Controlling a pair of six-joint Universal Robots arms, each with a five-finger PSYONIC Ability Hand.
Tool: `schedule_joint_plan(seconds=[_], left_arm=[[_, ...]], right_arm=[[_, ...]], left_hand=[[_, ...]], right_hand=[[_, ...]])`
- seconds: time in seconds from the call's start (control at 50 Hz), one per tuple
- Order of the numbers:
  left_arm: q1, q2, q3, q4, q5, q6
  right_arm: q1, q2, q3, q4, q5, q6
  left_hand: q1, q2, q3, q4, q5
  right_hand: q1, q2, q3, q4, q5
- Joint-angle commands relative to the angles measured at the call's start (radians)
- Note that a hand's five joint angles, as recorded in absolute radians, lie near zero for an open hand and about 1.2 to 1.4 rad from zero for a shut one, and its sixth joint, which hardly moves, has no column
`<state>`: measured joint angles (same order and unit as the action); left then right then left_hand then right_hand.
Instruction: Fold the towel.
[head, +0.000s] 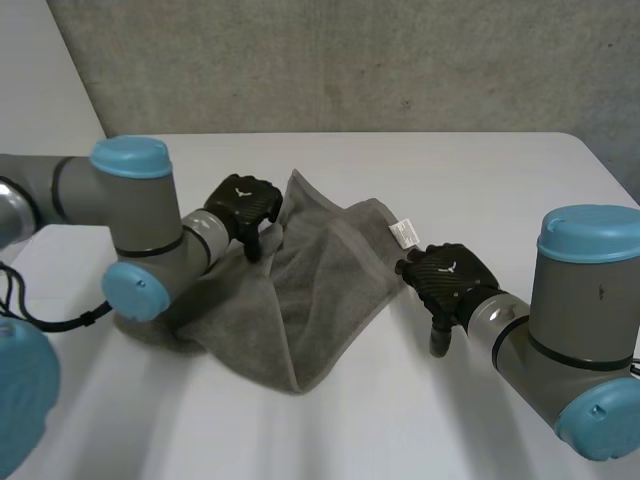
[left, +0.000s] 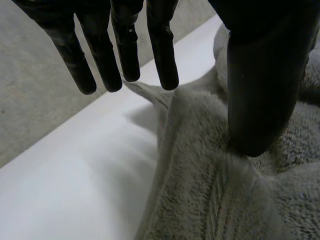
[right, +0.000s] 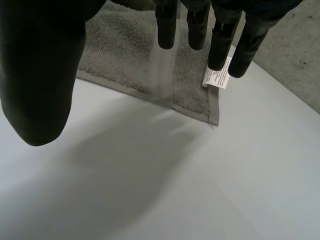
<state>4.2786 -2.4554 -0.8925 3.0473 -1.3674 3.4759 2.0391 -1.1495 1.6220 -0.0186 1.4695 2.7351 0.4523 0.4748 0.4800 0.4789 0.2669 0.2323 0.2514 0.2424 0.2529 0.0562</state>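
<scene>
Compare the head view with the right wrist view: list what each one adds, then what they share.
Head view adds: the left arm and right arm, the left robot hand at the grey towel's raised far corner, and the whole towel lying crumpled, partly under the left arm. Right wrist view adds: the stitched hem along the towel's edge, print on the white label, and the right robot hand's straight fingers over the label corner. Shared: the towel, its label, the right robot hand and the white table.
</scene>
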Motion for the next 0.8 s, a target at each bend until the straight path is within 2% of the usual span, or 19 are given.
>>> schedule_joint_plan(seconds=[0.02, 0.16, 0.2, 0.22, 0.24, 0.28, 0.44, 0.48, 0.58, 0.74, 0.78, 0.8], left_arm=[[-0.010, -0.074, 0.064, -0.008, -0.010, 0.009], [-0.010, -0.102, 0.086, -0.008, -0.013, 0.012], [-0.011, -0.103, 0.096, -0.008, -0.015, 0.012], [-0.011, -0.103, 0.096, -0.008, -0.015, 0.012], [-0.011, -0.103, 0.099, -0.008, -0.016, 0.012], [-0.011, -0.102, 0.099, -0.008, -0.016, 0.012], [-0.011, -0.119, 0.095, -0.012, -0.016, 0.014], [-0.011, -0.122, 0.087, -0.013, -0.018, 0.014], [-0.011, -0.120, 0.086, -0.010, -0.056, 0.043], [-0.011, -0.125, 0.093, -0.005, -0.091, 0.077], [-0.011, -0.134, 0.098, -0.005, -0.094, 0.077], [-0.011, -0.134, 0.098, -0.005, -0.094, 0.077]], right_arm=[[0.000, 0.004, 0.004, -0.007, 0.000, -0.002], [0.001, 0.005, 0.004, -0.011, 0.000, -0.005], [0.001, 0.005, 0.004, -0.011, 0.000, -0.005], [0.001, 0.005, 0.004, -0.011, 0.000, -0.005], [0.001, 0.005, 0.004, -0.011, 0.000, -0.006], [0.001, 0.005, 0.004, -0.012, 0.000, -0.006], [0.001, 0.011, -0.002, -0.012, 0.000, -0.006], [0.001, 0.011, -0.002, -0.012, 0.000, -0.006], [0.001, 0.011, 0.001, -0.012, 0.000, -0.006], [0.001, 0.011, 0.001, -0.012, -0.001, -0.006], [0.000, 0.011, 0.001, -0.012, -0.001, -0.006], [0.000, 0.011, 0.001, -0.012, -0.001, -0.006]], left_hand=[[-0.016, -0.038, -0.043, -0.042, -0.005], [0.028, 0.006, 0.001, 0.002, 0.039], [0.285, 0.263, 0.257, 0.258, 0.296], [0.287, 0.264, 0.259, 0.260, 0.298], [0.412, 0.389, 0.384, 0.385, 0.423], [0.445, 0.422, 0.417, 0.418, 0.456], [0.387, 0.364, 0.359, 0.360, 0.397], [-0.034, -0.057, -0.062, -0.061, -0.023], [-0.106, -0.129, -0.134, -0.133, -0.096], [-0.077, -0.100, -0.105, -0.104, -0.066], [0.089, 0.066, 0.061, 0.062, 0.100], [0.090, 0.067, 0.062, 0.063, 0.101]], right_hand=[[-0.058, -0.077, -0.068, -0.078, -0.056], [-0.058, -0.077, -0.068, -0.078, -0.056], [-0.058, -0.077, -0.068, -0.078, -0.056], [-0.058, -0.077, -0.068, -0.078, -0.056], [-0.058, -0.077, -0.068, -0.078, -0.056], [-0.058, -0.077, -0.068, -0.078, -0.056], [-0.058, -0.077, -0.068, -0.078, -0.056], [-0.058, -0.077, -0.068, -0.078, -0.056], [-0.058, -0.077, -0.068, -0.078, -0.056], [-0.058, -0.077, -0.068, -0.078, -0.056], [-0.058, -0.077, -0.068, -0.078, -0.056], [-0.058, -0.077, -0.068, -0.078, -0.056]])
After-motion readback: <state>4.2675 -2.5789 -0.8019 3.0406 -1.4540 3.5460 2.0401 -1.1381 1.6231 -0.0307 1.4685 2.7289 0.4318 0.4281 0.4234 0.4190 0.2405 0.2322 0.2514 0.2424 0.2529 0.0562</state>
